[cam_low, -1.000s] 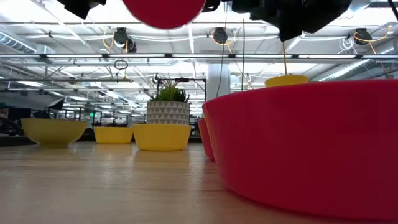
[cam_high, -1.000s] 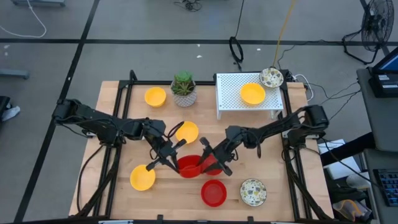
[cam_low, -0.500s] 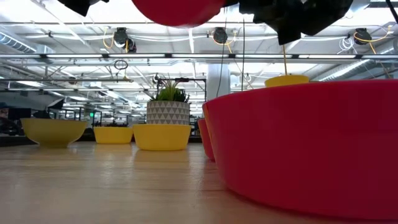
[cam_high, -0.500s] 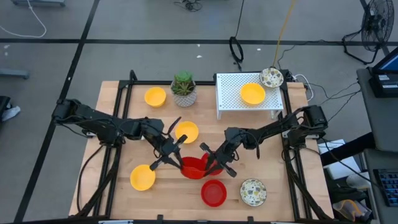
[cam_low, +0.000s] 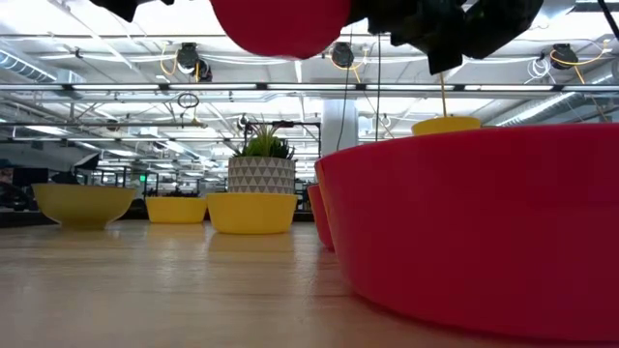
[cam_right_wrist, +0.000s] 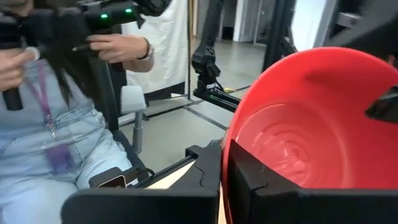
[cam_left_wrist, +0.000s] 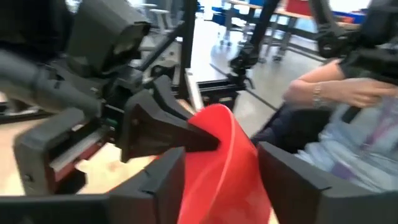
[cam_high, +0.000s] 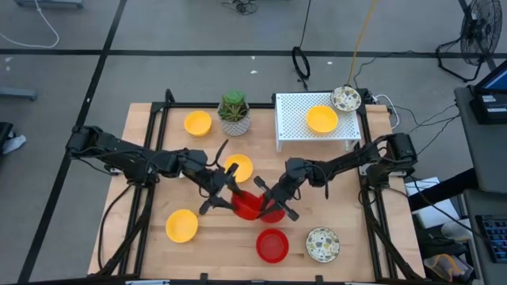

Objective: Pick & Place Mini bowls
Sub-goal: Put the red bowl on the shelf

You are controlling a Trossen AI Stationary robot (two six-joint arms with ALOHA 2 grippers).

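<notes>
A red mini bowl hangs above the table's middle, between my two grippers; the low view shows its underside high up. My right gripper is shut on its rim. My left gripper is open, one finger on either side of the opposite rim; whether they touch the bowl cannot be told. On the table rest two more red bowls, three yellow ones and a speckled one. My right gripper pinches the bowl's rim, one finger inside the hollow and one outside. It comes in roughly level from the table's right. The bowl is tipped on edge and lifted clear of the table.
A white perforated rack at the far right carries a yellow bowl, with a speckled bowl at its far corner. A potted plant stands at the far middle. A person sits at the table's near side.
My right gripper has shut on the red bowl's rim, and my left gripper, which held the bowl, has opened and rolled its wrist. The bowl has shifted a little toward the table's right and far side, staying lifted clear.
</notes>
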